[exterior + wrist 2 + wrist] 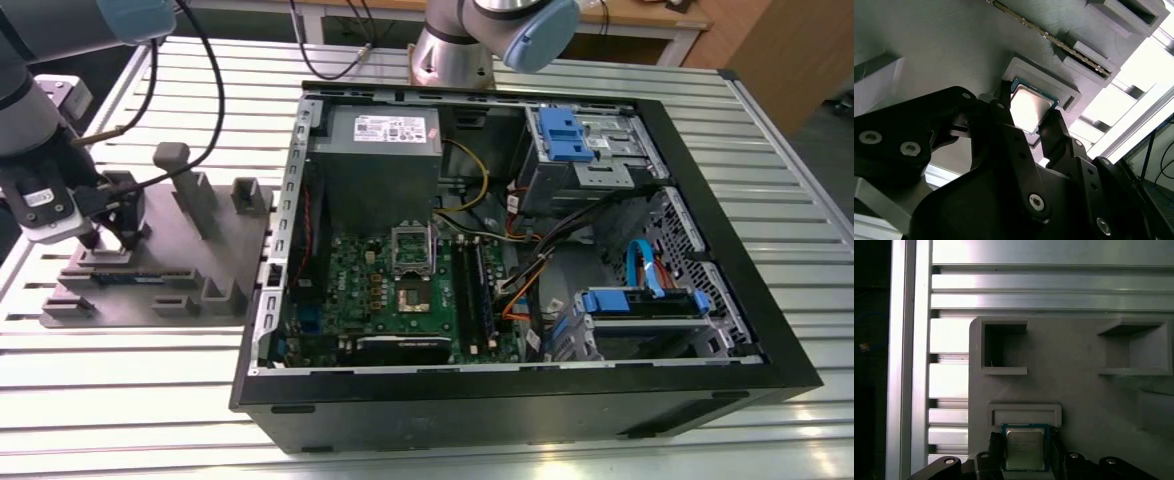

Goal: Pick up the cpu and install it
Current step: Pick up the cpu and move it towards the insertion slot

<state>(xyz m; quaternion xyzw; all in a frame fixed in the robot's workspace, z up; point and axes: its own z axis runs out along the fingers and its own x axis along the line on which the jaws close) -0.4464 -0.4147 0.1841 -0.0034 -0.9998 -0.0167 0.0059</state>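
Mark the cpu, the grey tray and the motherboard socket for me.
cpu (1025, 448), first wrist view, centre of metal top.
grey tray (214, 255), exterior view, bare flat deck.
motherboard socket (411, 288), exterior view, socket's middle.

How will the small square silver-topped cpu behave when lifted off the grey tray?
The small flat square cpu with shiny metal top looks rigid, probably light. Thin edges and smooth top offer little grip; it may slip or tilt. Seated in a shallow recess of the grey plastic tray, it would likely jam if pushed sideways.
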